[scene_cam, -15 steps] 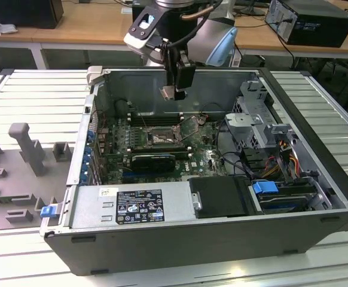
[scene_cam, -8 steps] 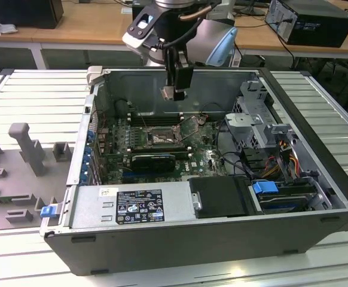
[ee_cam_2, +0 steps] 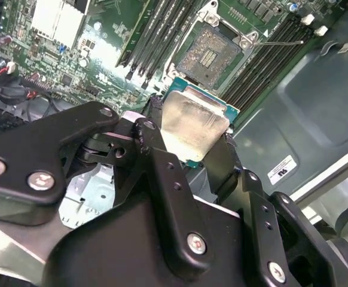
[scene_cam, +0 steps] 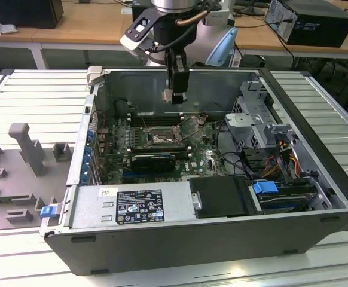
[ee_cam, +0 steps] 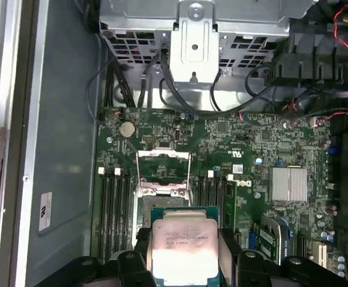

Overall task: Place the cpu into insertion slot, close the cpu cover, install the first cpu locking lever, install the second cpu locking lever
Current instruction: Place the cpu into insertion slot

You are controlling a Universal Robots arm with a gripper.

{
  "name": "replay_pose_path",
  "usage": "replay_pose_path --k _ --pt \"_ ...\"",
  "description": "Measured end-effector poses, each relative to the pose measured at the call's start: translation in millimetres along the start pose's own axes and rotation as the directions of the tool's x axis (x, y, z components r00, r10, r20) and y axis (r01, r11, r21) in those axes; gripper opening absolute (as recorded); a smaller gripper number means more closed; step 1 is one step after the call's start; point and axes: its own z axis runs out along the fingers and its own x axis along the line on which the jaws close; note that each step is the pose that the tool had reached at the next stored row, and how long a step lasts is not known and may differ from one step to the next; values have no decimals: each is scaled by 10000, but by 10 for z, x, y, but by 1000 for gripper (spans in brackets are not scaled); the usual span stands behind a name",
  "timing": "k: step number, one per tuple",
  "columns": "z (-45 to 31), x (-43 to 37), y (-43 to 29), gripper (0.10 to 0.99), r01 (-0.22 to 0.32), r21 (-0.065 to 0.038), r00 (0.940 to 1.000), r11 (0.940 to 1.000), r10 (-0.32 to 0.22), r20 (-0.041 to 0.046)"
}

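Note:
The cpu (ee_cam_2: 193, 122), a flat square chip with a pale silvery top, is pinched between the black fingers (ee_cam_2: 155, 140) of my gripper (ee_cam_2: 191, 128), which is shut on it. In the exterior view the gripper (scene_cam: 175, 95) hangs above the motherboard, higher than the insertion slot (scene_cam: 161, 137) and a little toward the case's back wall. The insertion slot (ee_cam_2: 211, 52) lies uncovered, its dark centre showing. The cpu cover (ee_cam: 163, 166) is flipped open beside the slot (ee_cam: 143, 203), which the held cpu (ee_cam: 183, 245) partly hides. A thin metal lever (ee_cam_2: 283, 42) sticks out past the socket.
Long black memory slots (ee_cam_2: 156, 33) flank the socket on both sides. The drive cage (scene_cam: 255, 119) and loose cables (scene_cam: 231, 149) are at the exterior view's right. The power supply (scene_cam: 132, 206) runs along the case's front. A finned heat sink (ee_cam: 289, 183) sits on the board.

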Motion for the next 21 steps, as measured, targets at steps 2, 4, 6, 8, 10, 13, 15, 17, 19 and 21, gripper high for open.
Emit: replay_pose_path --k 2,4,6,8,10,13,15,17,19,21 --pt "35 0 -2 529 -38 24 10000 10000 38 2" --pt "47 -1 -3 529 -62 27 10000 10000 62 32" --pt "69 -1 -5 529 -82 34 10000 10000 82 57" --pt "106 -2 -7 529 -86 56 9999 9999 85 104" --pt "166 -2 -11 529 -89 56 9999 9999 88 133" --pt "234 -3 -21 529 -95 55 9999 9999 95 93" --pt "266 2 -36 529 -95 56 9999 9999 94 95" --pt "307 5 -58 529 -94 55 9999 9999 93 92" --pt "351 15 -110 529 -92 55 9999 9999 92 93" --pt "423 39 -154 529 -94 57 9999 9999 93 95"
